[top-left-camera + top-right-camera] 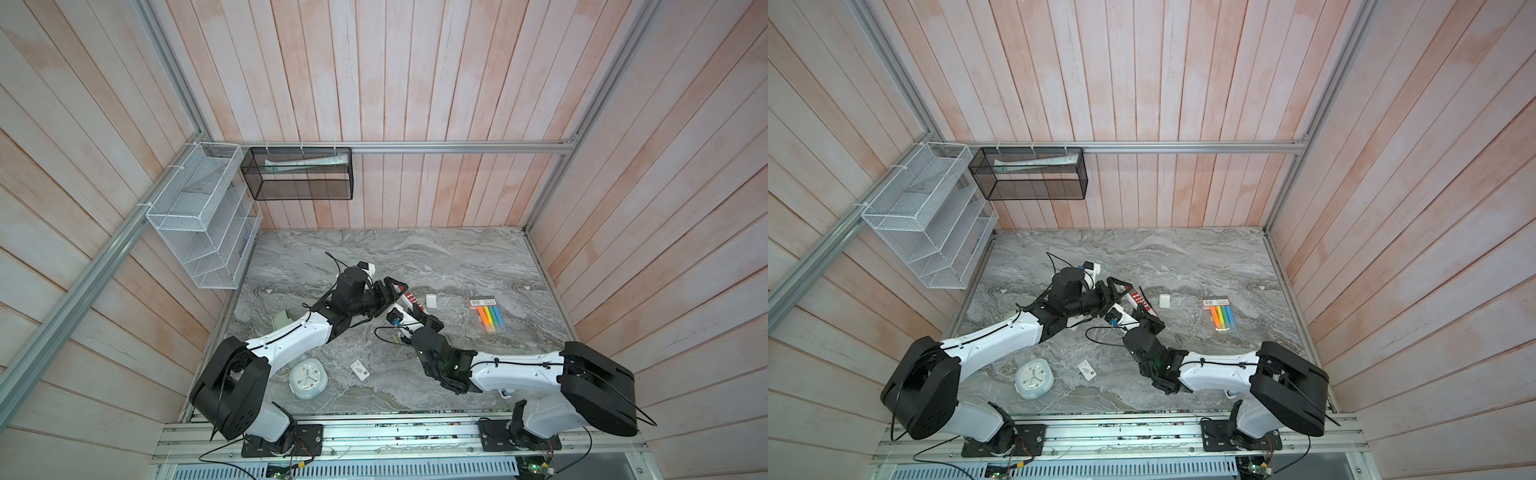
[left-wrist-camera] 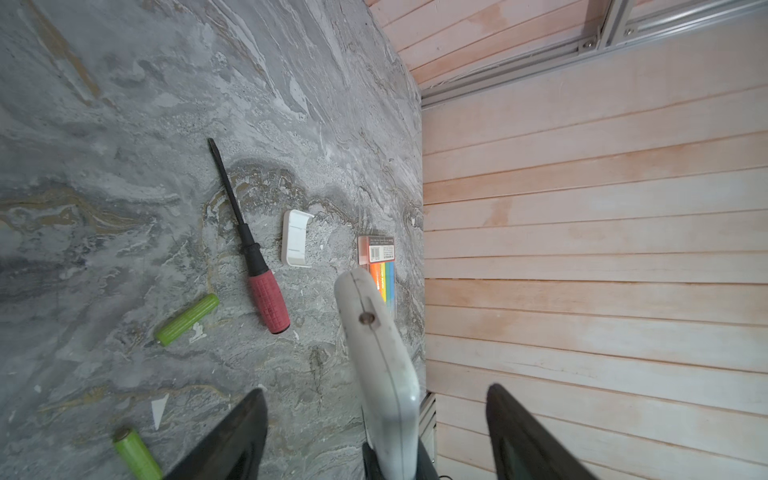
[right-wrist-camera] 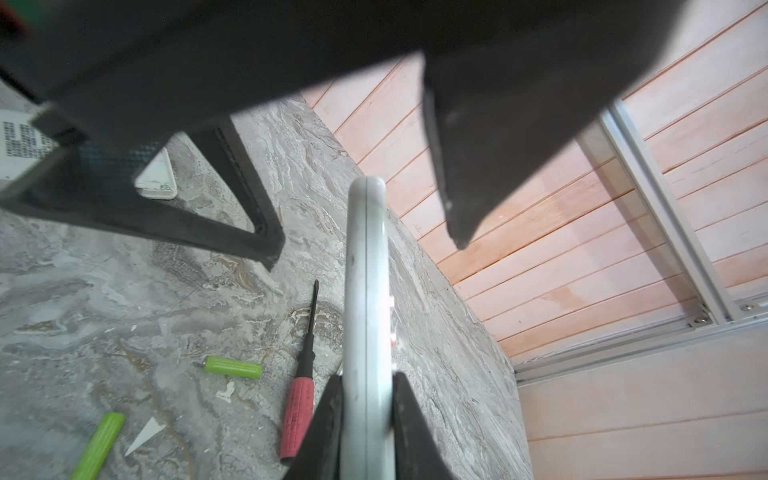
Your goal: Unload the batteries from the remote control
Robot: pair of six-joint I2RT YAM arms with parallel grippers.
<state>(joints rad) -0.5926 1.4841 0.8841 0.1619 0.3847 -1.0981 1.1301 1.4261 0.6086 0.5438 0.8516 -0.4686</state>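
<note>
Batteries (image 2: 187,319) lie loose beside the red-handled screwdriver (image 2: 251,249).

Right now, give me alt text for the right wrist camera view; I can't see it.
The right gripper has its fingers shut on a white remote seen edge-on above a grey marble table, with the left gripper open around the remote's far end. Two green batteries and a red-handled screwdriver lie on the table.
</note>
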